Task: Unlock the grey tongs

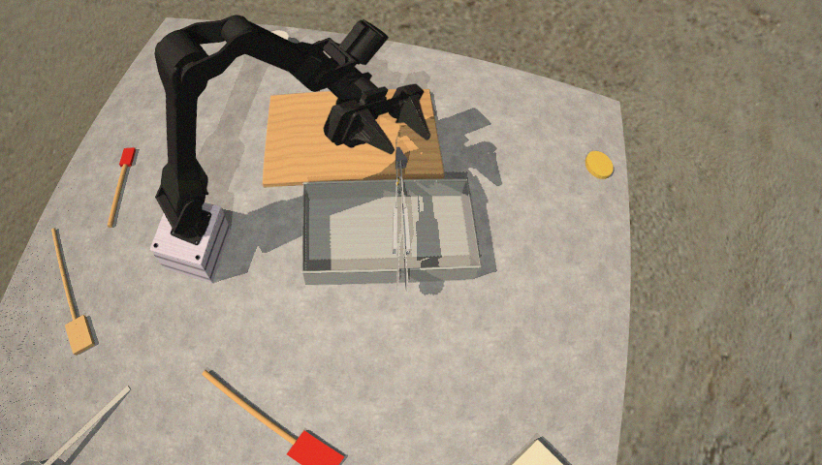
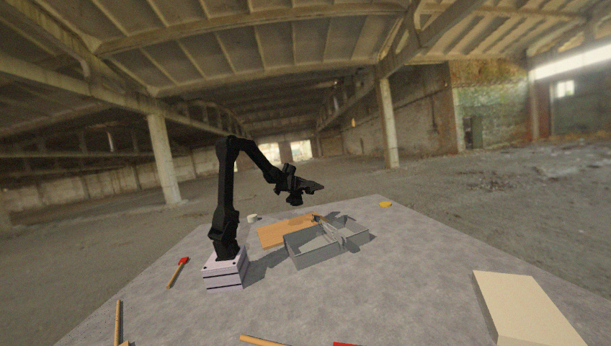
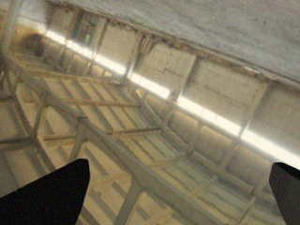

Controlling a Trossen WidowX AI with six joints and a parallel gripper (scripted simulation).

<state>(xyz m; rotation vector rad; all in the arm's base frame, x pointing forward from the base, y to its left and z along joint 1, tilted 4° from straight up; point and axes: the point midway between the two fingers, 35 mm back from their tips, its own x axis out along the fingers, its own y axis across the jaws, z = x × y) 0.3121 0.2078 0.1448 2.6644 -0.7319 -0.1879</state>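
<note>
The grey tongs (image 1: 395, 232) (image 2: 335, 233) lie across the roasting tin (image 1: 346, 271) (image 2: 317, 258), resting on its long walls. Their arms are close together, and their dark hinge end reaches over the edge of the wooden board (image 1: 305, 138) (image 2: 274, 233). The board lies flat behind the tin. My gripper (image 1: 410, 144) (image 3: 180, 171) is open and empty, raised high above the board's right part, its fingers pointing outward nearly level. The wrist view shows the two fingertips wide apart with only the building behind them; the tongs are out of that view.
A small red-headed spatula (image 1: 127, 156) (image 2: 183, 260) and a wooden spatula (image 1: 79, 333) lie left. A large red-headed spatula (image 1: 315, 449) and a cream block (image 1: 539, 454) (image 2: 523, 300) are at the front. A yellow disc (image 1: 598, 164) (image 2: 385, 204) lies far right. A white cup (image 2: 251, 218) stands behind the board.
</note>
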